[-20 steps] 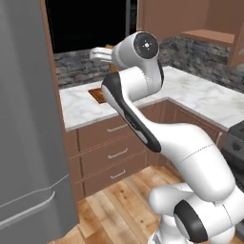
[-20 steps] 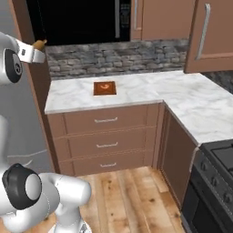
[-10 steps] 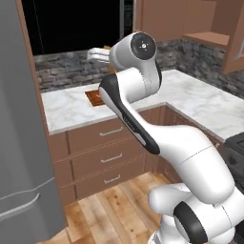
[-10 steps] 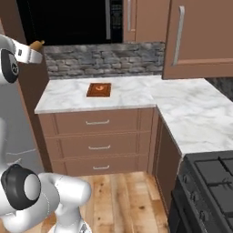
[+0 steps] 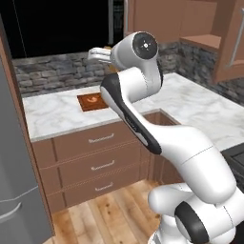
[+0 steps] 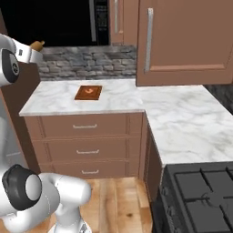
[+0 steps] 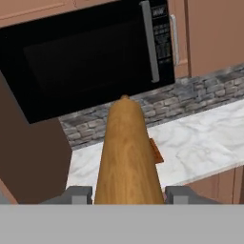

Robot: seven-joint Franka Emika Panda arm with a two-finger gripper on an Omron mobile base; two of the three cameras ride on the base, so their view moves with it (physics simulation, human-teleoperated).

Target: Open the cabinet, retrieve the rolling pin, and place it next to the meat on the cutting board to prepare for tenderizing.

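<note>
The pincer (image 7: 125, 193) grips the rolling pin (image 7: 126, 152) between its two tips, one on each side of the wooden barrel, which points away from the hand toward the microwave (image 7: 90, 52). In the right base view the pin's tan end (image 6: 36, 45) pokes out past the white wrist, high above the left end of the tabletop (image 6: 113, 98).

The step in hand looks like the carry to the cutting board (image 6: 88, 92), which lies on the marble near the stone backsplash, with the meat (image 6: 91, 91) as a small pale mark on its middle. To do it well, lower the pin level and lengthwise along a free edge of the board, beside the meat and not on it, and release only once the barrel rests flat, since a round pin can roll.

The microwave hangs above the board, so the descent must stay in front of it. The cabinet (image 6: 182, 41) sits to the right, the stove (image 6: 200, 195) nearer right, both well apart from the board.
</note>
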